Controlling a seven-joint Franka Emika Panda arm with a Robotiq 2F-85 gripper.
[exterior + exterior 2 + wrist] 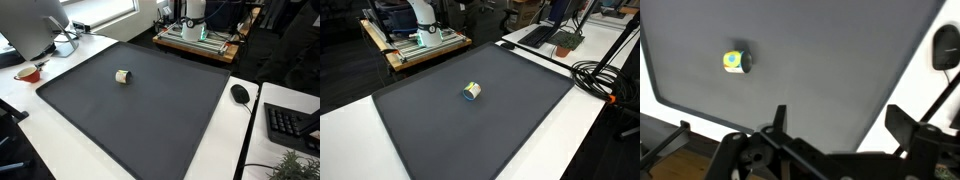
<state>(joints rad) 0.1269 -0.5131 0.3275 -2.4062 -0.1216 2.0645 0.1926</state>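
Small yellow-faced roll (471, 91), laid alone near the middle of the dark mat (430, 130) on the white surface (70, 50). In the wrist view, the fingers (902, 122) are seen spread, empty, well apart from it.

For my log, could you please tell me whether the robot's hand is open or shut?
Open: in the wrist view the two fingers of the hand stand wide apart over the dark mat, nothing between them.
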